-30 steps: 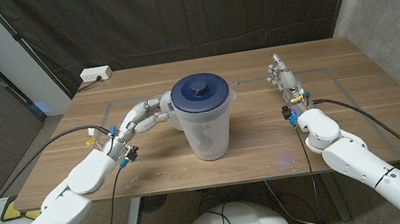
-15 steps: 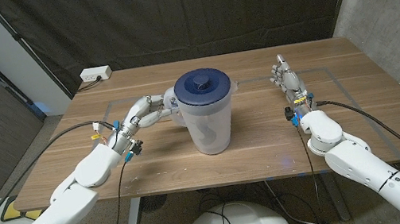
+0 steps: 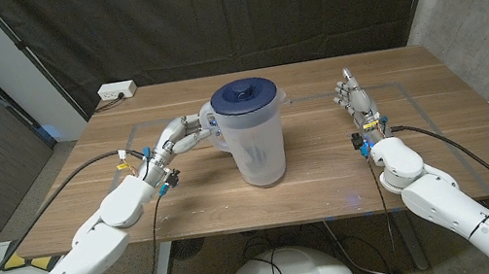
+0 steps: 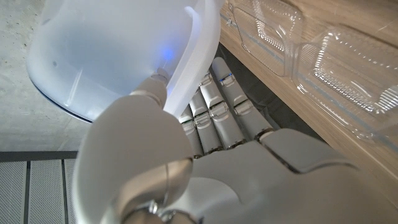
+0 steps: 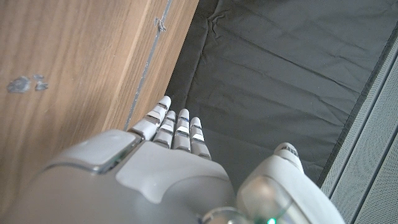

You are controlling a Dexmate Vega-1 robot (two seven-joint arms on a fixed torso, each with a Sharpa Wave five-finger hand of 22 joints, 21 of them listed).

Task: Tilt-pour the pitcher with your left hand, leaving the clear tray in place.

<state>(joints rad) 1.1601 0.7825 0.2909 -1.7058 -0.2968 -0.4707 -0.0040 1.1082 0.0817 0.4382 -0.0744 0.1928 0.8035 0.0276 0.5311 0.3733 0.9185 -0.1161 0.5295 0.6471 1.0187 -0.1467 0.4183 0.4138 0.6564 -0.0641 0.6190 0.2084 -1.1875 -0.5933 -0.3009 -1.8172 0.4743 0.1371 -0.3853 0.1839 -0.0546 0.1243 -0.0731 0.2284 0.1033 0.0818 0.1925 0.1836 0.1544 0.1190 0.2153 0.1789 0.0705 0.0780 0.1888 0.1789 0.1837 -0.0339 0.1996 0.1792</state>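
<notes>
Left robot hand [image 3: 178, 138] grips pitcher [image 3: 251, 141] handle, fingers [image 4: 214, 112] wrapped thru it; pitcher is held upright above table [image 3: 438, 116], just right of that hand. Clear tray [image 4: 323, 62] lies beyond the fingers. Right robot hand [image 3: 353, 97] holds nothing, fingers straight & together, well apart from pitcher.

No readable text, label, brand or number shows on anything in view

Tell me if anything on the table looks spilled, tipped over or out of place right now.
Nothing stands out. The pitcher is held upright above the table with its blue lid on, the left hand at its handle; no spill shows.
</notes>
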